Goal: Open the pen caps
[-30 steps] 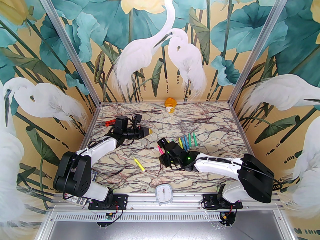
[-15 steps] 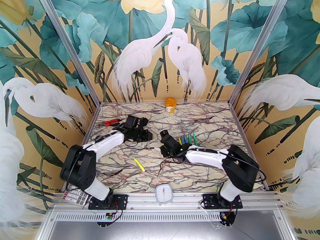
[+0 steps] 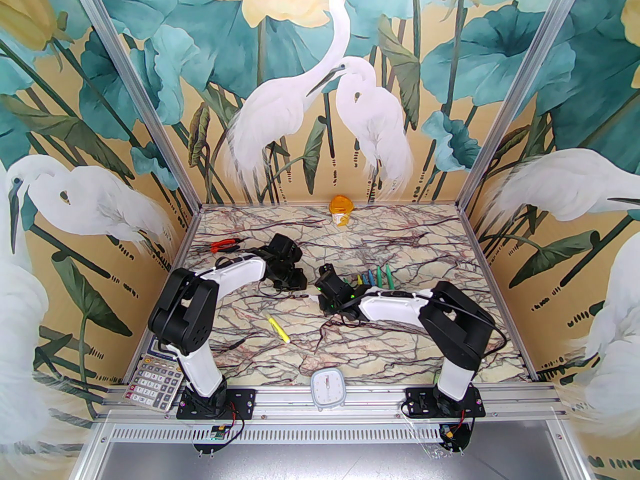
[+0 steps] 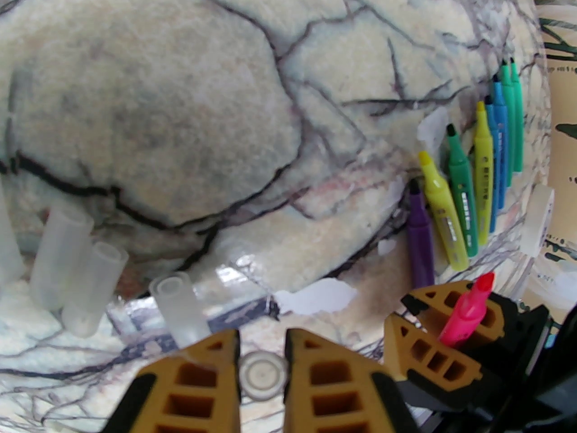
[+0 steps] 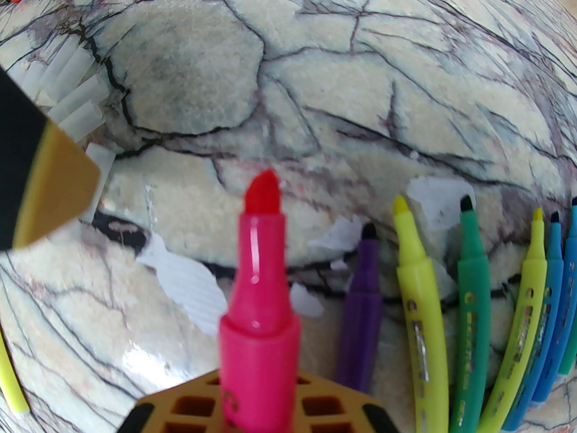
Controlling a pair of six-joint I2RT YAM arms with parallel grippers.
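Pen caps lie loose in a small cluster on the marble-patterned table, just ahead of your left gripper. One more clear cap is clamped end-on between that gripper's fingers. Your right gripper, just beside the left one near the table's middle, is clenched on the pink pen. Its red tip stands bare, so I judge the cap in the left grip to be this pen's.

To the right, the row of pens (purple, yellow, green, yellow, blue, teal) lies side by side, and every tip you can see is uncovered. So most of the job looks done. You have yet to set the held cap with the others, lay the pink pen down, and deal with the yellow pen lying apart toward the near edge. Whether that one wears a cap I cannot tell.

The overhead view gives you the layout: both arms meeting mid-table, the stray yellow pen, the orange-handled pliers far left, and the calculator and white timer at the near rail. The left wrist view gives you the gripped cap and the loose ones clearly. The right wrist view gives you the bare tips up close.
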